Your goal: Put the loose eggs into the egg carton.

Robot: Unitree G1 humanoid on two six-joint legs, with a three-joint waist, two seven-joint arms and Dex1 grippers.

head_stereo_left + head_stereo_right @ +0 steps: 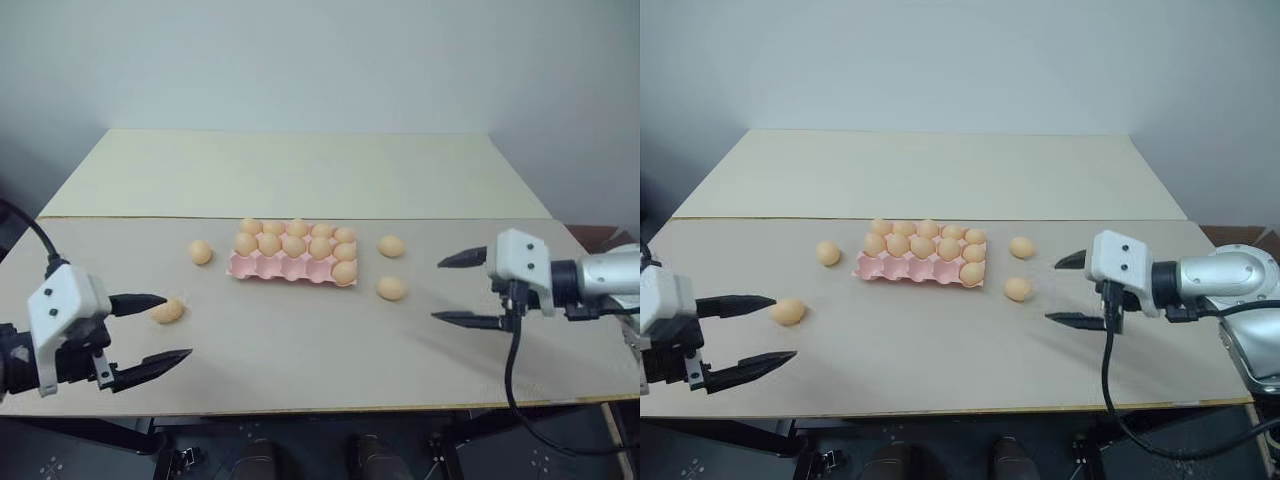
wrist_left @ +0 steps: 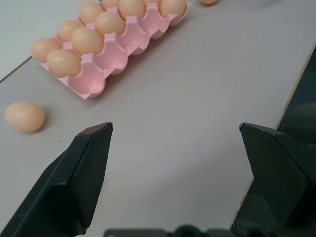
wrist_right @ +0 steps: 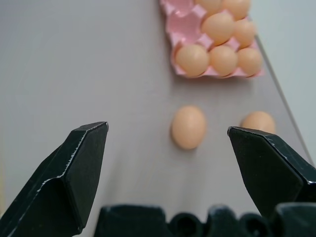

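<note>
Ahead of your right gripper's [image 1: 1065, 290] wide-spread, empty fingers lies the near right egg [image 1: 1017, 289], so ease forward and down until both pads flank its middle, then close gently; your left gripper [image 1: 155, 330] hangs just as wide beside the near left egg [image 1: 167, 311]. Four pale orange-tan loose eggs flank the pink egg carton [image 1: 285, 268] mid-table, whose near row keeps four cups free.

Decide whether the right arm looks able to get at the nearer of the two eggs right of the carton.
Probably yes. The right gripper has its jaws wide open, aimed at that egg, with bare table between them. The other egg and the carton sit apart from it.
</note>
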